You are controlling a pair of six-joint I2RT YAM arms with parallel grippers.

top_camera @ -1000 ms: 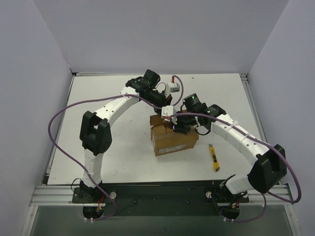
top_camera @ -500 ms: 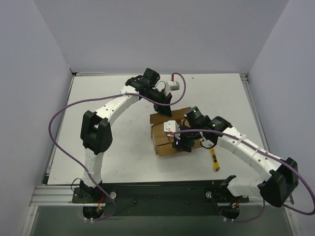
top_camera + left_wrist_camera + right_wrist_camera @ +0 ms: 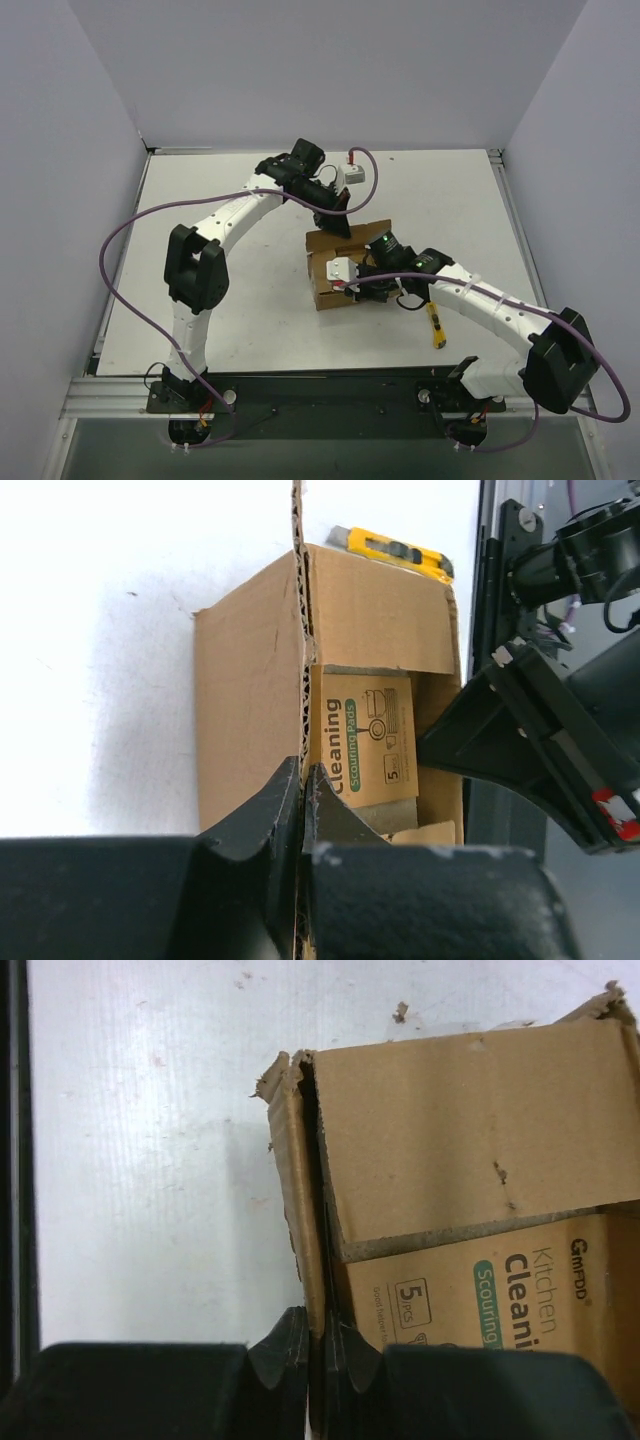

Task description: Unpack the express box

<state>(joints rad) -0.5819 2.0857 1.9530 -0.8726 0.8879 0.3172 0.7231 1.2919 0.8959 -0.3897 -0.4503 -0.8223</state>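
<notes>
Probably light yet stiff, the express box (image 3: 328, 287) handles best by its thin cardboard edges, where the left gripper (image 3: 303, 776) and right gripper (image 3: 318, 1326) each clamp one

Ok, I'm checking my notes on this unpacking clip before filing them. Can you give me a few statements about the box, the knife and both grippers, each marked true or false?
1. The left gripper is shut on a flap of the express box. True.
2. The express box is sealed shut. False: its top is open and the contents show.
3. The yellow utility knife lies inside the box. False: it lies on the table beside the box.
4. The pack inside the box reads "Cleaning Scouring Pads". True.
5. The right gripper hangs open over the table. False: it is shut on a cardboard edge of the box.
</notes>
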